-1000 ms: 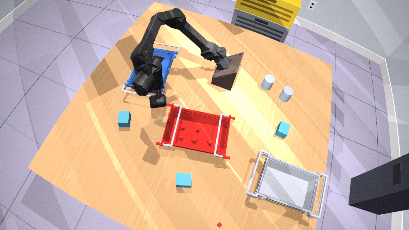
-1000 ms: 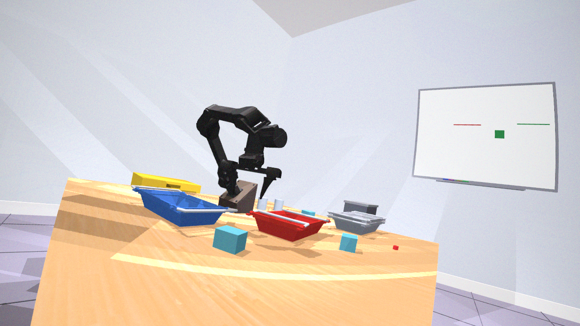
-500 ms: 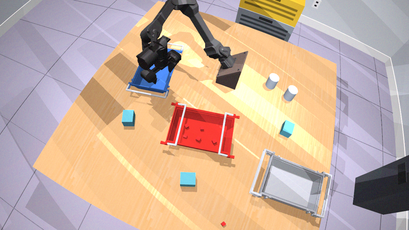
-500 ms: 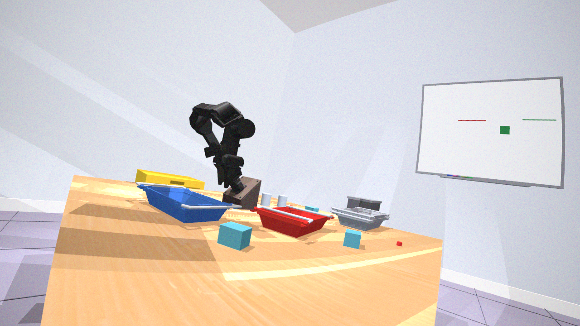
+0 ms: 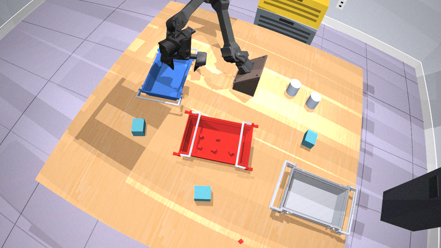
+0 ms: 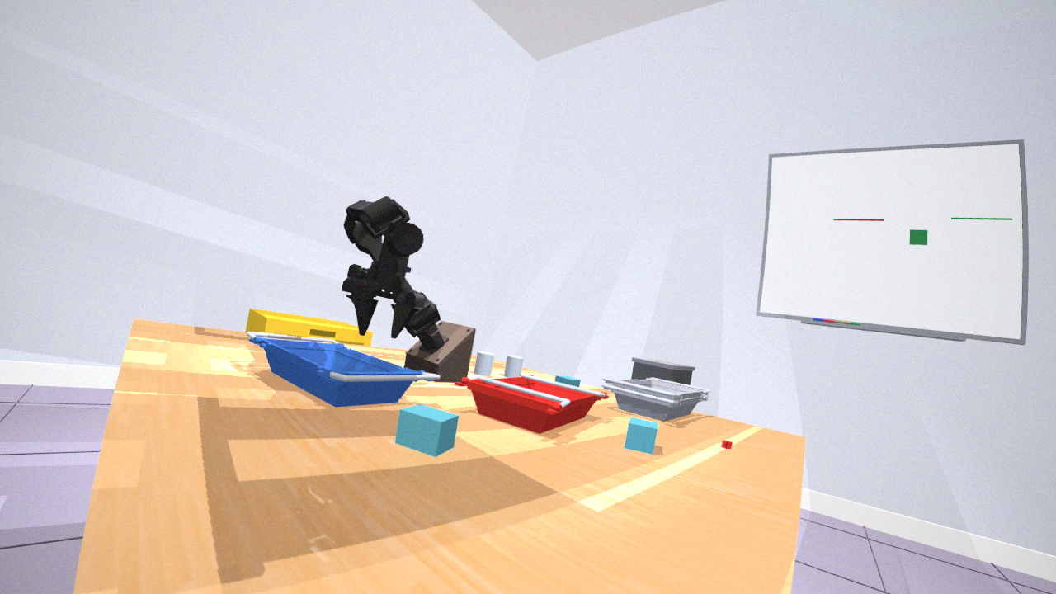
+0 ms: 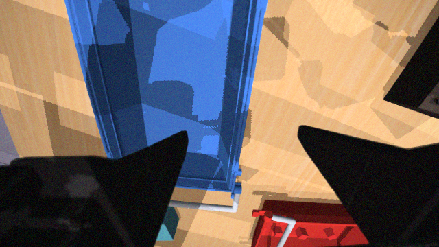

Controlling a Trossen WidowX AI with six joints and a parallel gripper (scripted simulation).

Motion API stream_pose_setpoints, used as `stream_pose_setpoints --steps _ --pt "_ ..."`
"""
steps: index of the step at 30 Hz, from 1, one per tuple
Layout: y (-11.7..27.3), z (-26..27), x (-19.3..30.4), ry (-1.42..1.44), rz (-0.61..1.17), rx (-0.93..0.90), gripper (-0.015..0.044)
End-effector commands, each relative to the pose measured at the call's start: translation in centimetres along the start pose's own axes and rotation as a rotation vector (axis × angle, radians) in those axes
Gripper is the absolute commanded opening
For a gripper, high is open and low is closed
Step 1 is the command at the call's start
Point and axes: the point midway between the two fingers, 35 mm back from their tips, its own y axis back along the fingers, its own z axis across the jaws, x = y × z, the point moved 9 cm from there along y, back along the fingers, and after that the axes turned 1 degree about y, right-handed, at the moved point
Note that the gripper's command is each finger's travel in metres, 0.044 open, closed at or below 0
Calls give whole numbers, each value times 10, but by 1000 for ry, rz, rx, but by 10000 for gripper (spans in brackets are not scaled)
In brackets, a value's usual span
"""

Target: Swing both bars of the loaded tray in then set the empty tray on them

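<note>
The red tray (image 5: 219,124) (image 6: 509,411) (image 7: 319,210) stands at the table's middle with several small red blocks (image 5: 217,139) (image 7: 302,233) inside. Its left bar (image 5: 194,134) (image 7: 287,233) and right bar (image 5: 239,144) both lie across its top. The empty blue tray (image 5: 163,83) (image 6: 309,376) (image 7: 188,41) stands upright near the arm, its bars swung out over its ends; one bar (image 5: 158,101) (image 6: 384,377) (image 7: 206,206) faces the red tray. My gripper (image 5: 184,69) (image 6: 379,333) (image 7: 242,133) is open and empty above the blue tray, its fingers apart to either side of one long rim in the wrist view.
A grey empty tray (image 5: 314,191) (image 6: 653,403) stands at the right. Teal blocks (image 5: 138,126) (image 5: 202,192) (image 5: 309,138) stand around the red tray. Two white cylinders (image 5: 294,88) (image 5: 313,100) stand beyond the arm's base (image 5: 245,86). A loose red block (image 5: 240,241) (image 6: 726,445) lies near the front edge.
</note>
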Motion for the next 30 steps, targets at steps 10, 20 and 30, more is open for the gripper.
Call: stream_pose_setpoints --steps 10,20,30 --pt "-7 -9 -10 -149 -1 7 440" --pt "-32 -9 -6 -151 -5 20 440" --pt "-60 -9 -6 -150 -9 22 440"
